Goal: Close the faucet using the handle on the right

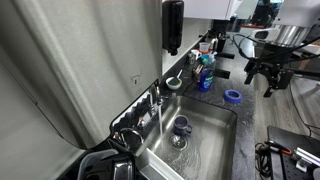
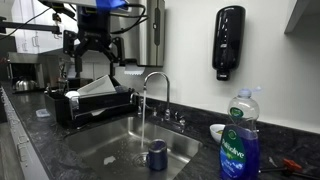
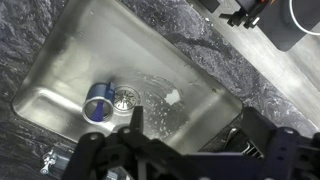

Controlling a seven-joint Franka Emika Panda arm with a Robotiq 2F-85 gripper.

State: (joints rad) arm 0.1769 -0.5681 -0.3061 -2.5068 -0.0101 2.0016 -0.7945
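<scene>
The chrome faucet (image 2: 155,82) arches over the steel sink (image 2: 105,145) and water runs from it; it also shows in an exterior view (image 1: 158,95). Two small handles sit at its base, and the right one (image 2: 183,120) is beside the spout. My gripper (image 2: 92,52) is open and empty, high above the counter and well away from the faucet; it also shows in an exterior view (image 1: 266,78). In the wrist view my dark fingers (image 3: 170,150) hang above the sink basin (image 3: 200,60). A blue cup (image 3: 100,103) lies near the drain.
A dish rack (image 2: 95,100) stands beside the sink under my gripper. A blue dish soap bottle (image 2: 238,142), a white bowl (image 2: 217,131) and a blue tape roll (image 1: 233,96) sit on the dark counter. A black soap dispenser (image 2: 229,40) hangs on the wall.
</scene>
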